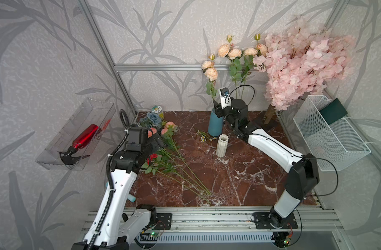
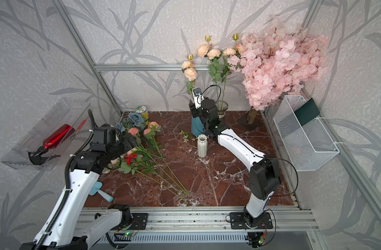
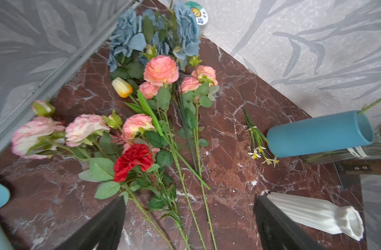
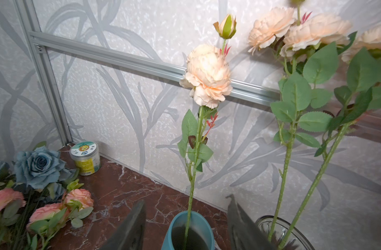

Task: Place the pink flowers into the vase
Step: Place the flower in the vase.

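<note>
A red-brown marble tabletop sits inside walls of grey leaf-patterned wallpaper. Near the back wall stands the blue vase, with one pink flower stem upright in it. The right gripper hangs at the vase's mouth, its jaws parted on either side of the stem with a gap on each side, so it grips nothing. Just beside it, a glass vase holds more peach blooms. Towards the left wall, salmon-pink blooms lie flat on the marble among blue-grey roses and a red carnation. The left gripper hovers over their stems, jaws spread wide and empty. A white ribbed vase stands in front of the blue one.
</note>
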Controlling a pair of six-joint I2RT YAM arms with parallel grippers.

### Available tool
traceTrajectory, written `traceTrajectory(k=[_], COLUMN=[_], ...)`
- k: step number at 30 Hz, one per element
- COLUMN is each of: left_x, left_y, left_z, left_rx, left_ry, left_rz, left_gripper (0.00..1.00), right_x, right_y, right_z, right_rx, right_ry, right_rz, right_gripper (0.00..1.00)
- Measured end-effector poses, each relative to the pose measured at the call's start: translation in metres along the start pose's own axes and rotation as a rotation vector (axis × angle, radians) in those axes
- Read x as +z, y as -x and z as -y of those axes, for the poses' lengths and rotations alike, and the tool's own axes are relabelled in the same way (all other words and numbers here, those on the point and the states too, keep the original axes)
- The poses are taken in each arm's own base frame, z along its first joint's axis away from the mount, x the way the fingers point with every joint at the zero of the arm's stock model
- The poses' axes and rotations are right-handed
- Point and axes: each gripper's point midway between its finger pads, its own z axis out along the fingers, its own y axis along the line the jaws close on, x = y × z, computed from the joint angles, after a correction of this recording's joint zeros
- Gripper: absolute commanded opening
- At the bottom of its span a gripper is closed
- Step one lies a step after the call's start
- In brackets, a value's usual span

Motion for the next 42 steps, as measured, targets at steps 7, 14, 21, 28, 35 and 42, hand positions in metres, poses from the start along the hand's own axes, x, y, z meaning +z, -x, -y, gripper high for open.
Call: traceTrajectory(k=[7, 14, 21, 28, 35, 42], left_x=[-0.011, -0.011, 0.017, 0.043, 0.057, 0.059], left_y=[-0.012, -0.034, -0.074, -0.101, -0.121, -0.135], left_z=[-0.024, -0.037, -0.046, -0.048, -0.055, -0.067], left_rx=[-0.079, -0.174, -0.250, -0.346, -0.444, -0.527], left_ry=[0.117, 0.163, 0.234, 0.274, 0.306, 0.337], left_rz=[-0.019, -0.052, -0.152, -0.199, -0.206, -0.186], left_gripper=[0.92, 0.91, 0.91, 0.89, 0.85, 0.68], right_x=[-0.058, -0.121, -0.170, -0.193, -0.201, -0.202], right_y=[-0.003, -0.037, -0.036, -0.072, -0.089, -0.100], right_z=[-0.058, -0.084, -0.096, -0.094, -0.104, -0.105], right_rx=[-0.020, -0.013, -0.001, 0.013, 0.014, 0.007], right_ry=[0.107, 0.192, 0.257, 0.286, 0.318, 0.319], right_rz=[-0.068, -0.187, -0.211, -0.288, -0.328, -0.343], right_gripper=[0.60, 0.59, 0.58, 0.57, 0.56, 0.56])
